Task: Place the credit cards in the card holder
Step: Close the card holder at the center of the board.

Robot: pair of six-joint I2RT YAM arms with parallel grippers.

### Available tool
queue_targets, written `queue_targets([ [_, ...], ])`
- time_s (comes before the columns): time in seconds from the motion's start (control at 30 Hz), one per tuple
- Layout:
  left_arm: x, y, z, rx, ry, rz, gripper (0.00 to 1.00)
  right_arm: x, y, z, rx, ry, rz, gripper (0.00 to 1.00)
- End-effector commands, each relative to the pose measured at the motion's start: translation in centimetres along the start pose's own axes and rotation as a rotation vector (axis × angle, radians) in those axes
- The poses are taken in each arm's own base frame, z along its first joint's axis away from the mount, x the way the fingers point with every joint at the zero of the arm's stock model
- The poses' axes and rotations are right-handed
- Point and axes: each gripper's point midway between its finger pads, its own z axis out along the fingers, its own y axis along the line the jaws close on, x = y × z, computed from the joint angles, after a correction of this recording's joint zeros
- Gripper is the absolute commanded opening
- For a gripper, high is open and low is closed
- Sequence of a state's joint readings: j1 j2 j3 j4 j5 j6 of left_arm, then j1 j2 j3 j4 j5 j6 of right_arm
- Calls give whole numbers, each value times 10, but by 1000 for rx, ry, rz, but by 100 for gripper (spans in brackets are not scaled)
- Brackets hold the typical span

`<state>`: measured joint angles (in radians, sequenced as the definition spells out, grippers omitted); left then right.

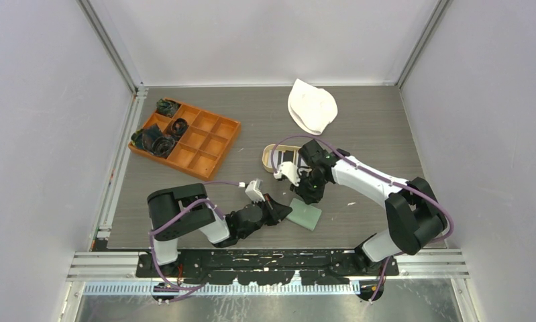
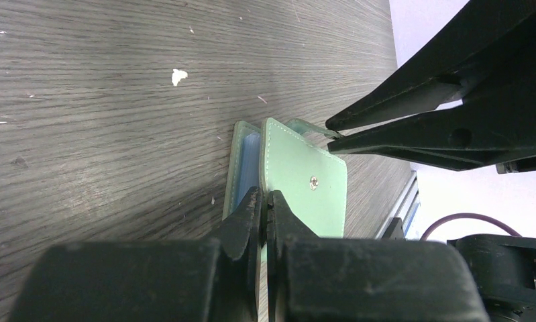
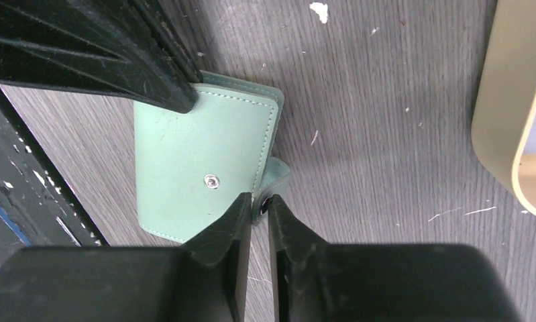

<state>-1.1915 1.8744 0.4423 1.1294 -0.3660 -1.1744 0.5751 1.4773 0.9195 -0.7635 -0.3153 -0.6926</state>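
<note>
The right gripper (image 3: pixel 259 198) is seen with its fingers drawn almost together, only a thin slit left between them, and the small snap tab (image 3: pixel 276 176) at the side of the card holder (image 3: pixel 198 154) is pinched at their tips. The left gripper (image 2: pixel 265 198) is pressed shut, and the adjacent edge of the card holder's top flap is nipped between its fingers. The sage-green card holder is laid flat on the table (image 1: pixel 359 114), near the front edge and between the two arms, with its flap lifted slightly so that a pale blue inner layer is shown along one side. The credit cards (image 1: pixel 286 155), black and white, are held in an oval tan tray (image 1: pixel 265 159) just behind the right gripper. An orange compartment box (image 1: pixel 188 137) with dark cord bundles (image 1: pixel 154 141) is placed far to the left, and a white object (image 1: pixel 312 106) is set near the back.
</note>
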Motion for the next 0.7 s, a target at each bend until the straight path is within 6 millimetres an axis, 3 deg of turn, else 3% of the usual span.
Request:
queue_targets([
  [0.0, -1, 2, 1, -2, -15, 11, 0, -13, -9, -8, 49, -30, 2, 18],
  [0.1, -2, 2, 1, -2, -16, 10, 0, -15, -8, -10, 40, -34, 5, 17],
  [0.3, -2, 2, 1, -2, -18, 10, 0, -15, -7, -13, 25, -36, 20, 29],
  [0.67, -2, 2, 1, -2, -16, 9, 0, -16, -7, -15, 23, -37, 31, 18],
])
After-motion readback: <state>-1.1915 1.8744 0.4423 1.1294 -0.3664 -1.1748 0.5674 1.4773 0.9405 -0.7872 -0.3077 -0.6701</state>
